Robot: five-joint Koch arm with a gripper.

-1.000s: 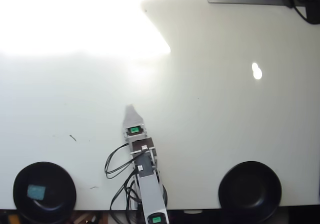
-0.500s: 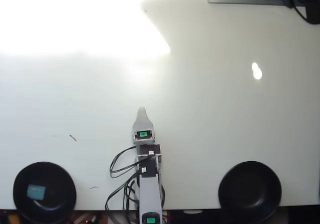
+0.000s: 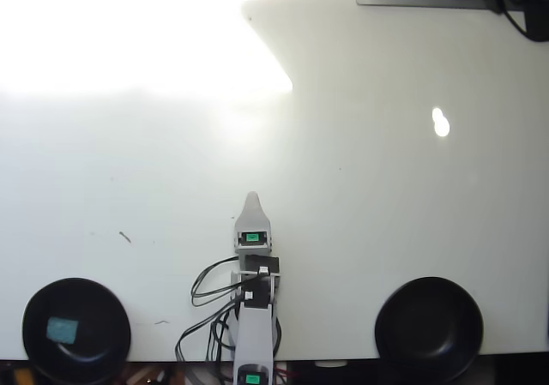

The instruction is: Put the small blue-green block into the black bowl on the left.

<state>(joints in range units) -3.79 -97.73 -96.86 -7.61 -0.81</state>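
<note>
The small blue-green block [image 3: 62, 327] lies inside the black bowl [image 3: 103, 303] at the overhead view's lower left, well apart from the gripper [image 3: 252, 198]. Only one pointed tip shows, so I cannot tell how far the fingers are spread. Nothing lies between them and that bowl on the white table [image 3: 360, 213]; a second black bowl [image 3: 429, 325] sits lower right of the tip.

Block: small blue-green block [image 3: 63, 328] lying in the hollow of the black bowl [image 3: 105, 312] at lower left
Second bowl [image 3: 428, 322]: matching black, lower right, well apart
Gripper [image 3: 251, 198]: points up the white table [image 3: 386, 205] between the bowls; only one tip visible
Cables [image 3: 208, 286]: black loops beside the arm
</note>
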